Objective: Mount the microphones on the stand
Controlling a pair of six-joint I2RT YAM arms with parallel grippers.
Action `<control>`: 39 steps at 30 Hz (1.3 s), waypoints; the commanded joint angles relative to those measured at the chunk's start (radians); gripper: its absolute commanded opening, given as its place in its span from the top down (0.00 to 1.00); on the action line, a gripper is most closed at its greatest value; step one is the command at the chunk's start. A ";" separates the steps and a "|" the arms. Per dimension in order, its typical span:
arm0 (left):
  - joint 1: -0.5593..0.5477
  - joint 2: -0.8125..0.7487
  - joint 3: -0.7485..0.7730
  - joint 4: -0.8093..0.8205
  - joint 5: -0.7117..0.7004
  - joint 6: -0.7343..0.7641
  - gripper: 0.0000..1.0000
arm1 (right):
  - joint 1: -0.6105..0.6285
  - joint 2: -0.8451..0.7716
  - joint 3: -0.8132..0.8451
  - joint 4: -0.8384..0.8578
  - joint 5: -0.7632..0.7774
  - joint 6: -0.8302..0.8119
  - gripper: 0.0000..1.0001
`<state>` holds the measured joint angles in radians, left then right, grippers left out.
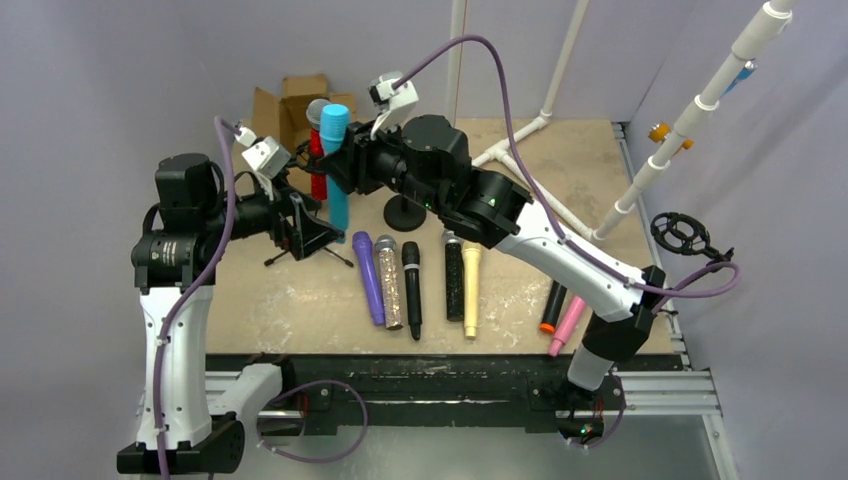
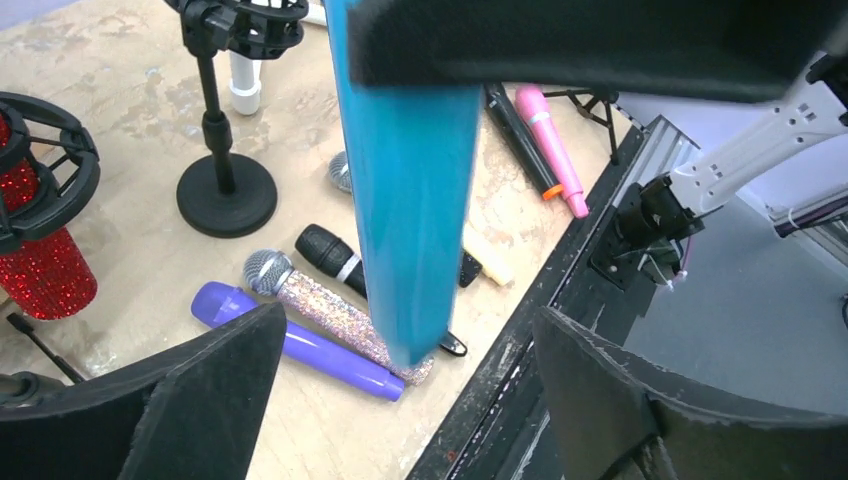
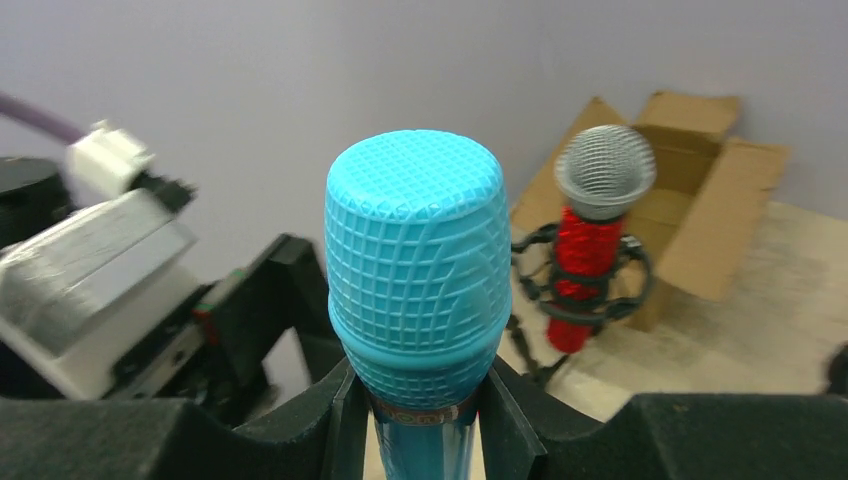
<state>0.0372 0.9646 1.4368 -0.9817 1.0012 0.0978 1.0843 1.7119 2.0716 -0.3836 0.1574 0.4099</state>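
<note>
- Blue mic (image 1: 335,150): upright, long axis vertical, head up, in the air over far-left part of surface (image 1: 300,300). Not in a mount yet.
- Right fingers (image 3: 505,425) clamped on its neck, just under mesh head.
- Left fingers (image 2: 215,390) spread apart, gripping nothing. Mic's tail end hangs ahead of the gap, centred. Left arm nearer tail, right has head.
- Judgement: next move turns on tail lining up over a ring. Empty shock mount (image 2: 240,22) on round-base stand (image 2: 225,195) sits off to mic's side, twd mid-surface, so prob. a sideways shift first.
- Mics, 9 total:
  - 1 blue, held.
  - 1 red glitter mic (image 1: 318,165), in mount on tripod (image 1: 305,240), far-left.
  - 5 lying in a row mid-surface twd near edge: purple mic (image 1: 368,278), silver glitter mic (image 1: 390,285), black mic (image 1: 412,290), dark mic (image 1: 453,280), cream mic (image 1: 471,290).
  - 2 by near-right corner: orange-tipped mic (image 1: 551,305), pink mic (image 1: 566,325).
- Mounts, 3: one w/ red, one empty, spare mount (image 1: 685,235) at right edge.
- Cardboard box (image 1: 300,100), far-left corner.
</note>
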 commanded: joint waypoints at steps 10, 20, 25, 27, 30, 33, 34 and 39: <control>-0.170 0.048 -0.063 0.129 -0.314 -0.036 0.00 | -0.298 -0.175 -0.322 0.455 0.448 -0.268 1.00; -0.249 0.123 -0.081 0.127 -0.388 -0.004 0.00 | -0.404 -0.043 -0.320 0.593 0.415 -0.244 1.00; -0.249 0.121 -0.073 0.116 -0.399 0.005 0.00 | -0.408 -0.010 -0.372 0.628 0.417 -0.229 1.00; -0.249 0.122 -0.064 0.102 -0.401 0.008 0.00 | -0.408 -0.010 -0.406 0.640 0.420 -0.213 1.00; -0.249 0.116 -0.058 0.086 -0.406 0.014 0.00 | -0.408 -0.017 -0.453 0.656 0.422 -0.190 1.00; -0.249 0.107 -0.061 0.076 -0.421 0.024 0.00 | -0.409 -0.025 -0.478 0.654 0.430 -0.174 1.00; -0.249 0.105 -0.064 0.072 -0.425 0.027 0.00 | -0.409 -0.028 -0.484 0.653 0.436 -0.171 1.00; -0.249 0.095 -0.078 0.065 -0.457 0.034 0.00 | -0.409 -0.031 -0.510 0.654 0.445 -0.156 1.00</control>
<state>-0.2054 1.0847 1.3483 -0.9127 0.5751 0.1085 0.6739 1.7287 1.5791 0.2073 0.5838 0.2291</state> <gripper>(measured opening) 0.998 0.413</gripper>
